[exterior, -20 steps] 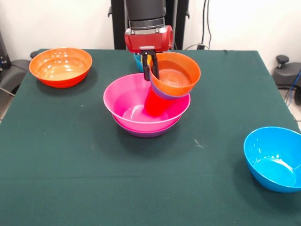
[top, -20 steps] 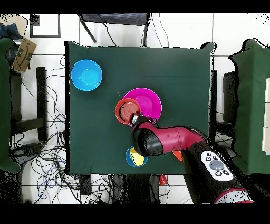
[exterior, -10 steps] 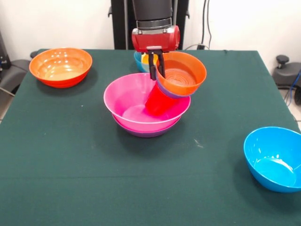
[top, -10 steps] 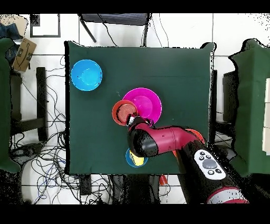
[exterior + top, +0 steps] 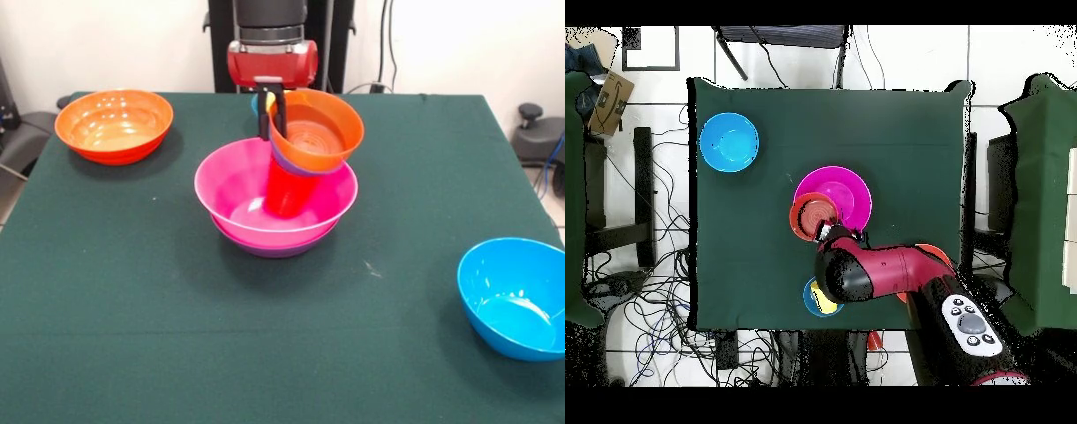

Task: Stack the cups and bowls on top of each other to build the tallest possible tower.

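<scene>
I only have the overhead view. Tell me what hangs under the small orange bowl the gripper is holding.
Observer: In the front view, a purple bowl nests under the small orange bowl, with a red cup below that.
Operator: Report where the cup's base is.
Observer: It is down inside the large pink bowl, near its middle.
Operator: Check beneath the pink bowl.
Observer: A second purple bowl sits under it, with only its edge showing.

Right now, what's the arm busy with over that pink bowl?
The gripper is clamped on the rim of a small orange bowl that sits on a purple one atop a red cup, holding that tilted stack over the large pink bowl. The bright blue bowl and large orange bowl sit apart, unstacked.
</scene>
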You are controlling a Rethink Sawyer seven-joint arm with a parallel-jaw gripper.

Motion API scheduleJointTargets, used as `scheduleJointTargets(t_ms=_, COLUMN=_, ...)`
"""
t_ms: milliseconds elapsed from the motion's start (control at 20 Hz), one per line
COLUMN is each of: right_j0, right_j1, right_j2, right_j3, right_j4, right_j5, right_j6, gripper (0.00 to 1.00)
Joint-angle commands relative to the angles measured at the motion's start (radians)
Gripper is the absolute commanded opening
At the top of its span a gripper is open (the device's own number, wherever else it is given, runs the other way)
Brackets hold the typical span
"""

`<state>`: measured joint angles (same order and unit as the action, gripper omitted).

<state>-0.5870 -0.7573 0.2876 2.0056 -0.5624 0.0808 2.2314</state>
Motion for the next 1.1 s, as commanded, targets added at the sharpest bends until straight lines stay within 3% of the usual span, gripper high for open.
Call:
scheduleJointTargets(t_ms=50, right_j0=0.015, right_j1=-0.020, right_j2=-0.053, right_j3=0.037, right_j4=-0.090, right_j5=0.190, right_j6=-0.099, gripper=0.00)
scheduleJointTargets(t_ms=1100, right_j0=0.010, right_j1=0.023, right_j2=-0.010, right_j3=0.034, right_j4=-0.110, right_j5=0.107, right_j6=-0.058, gripper=0.00)
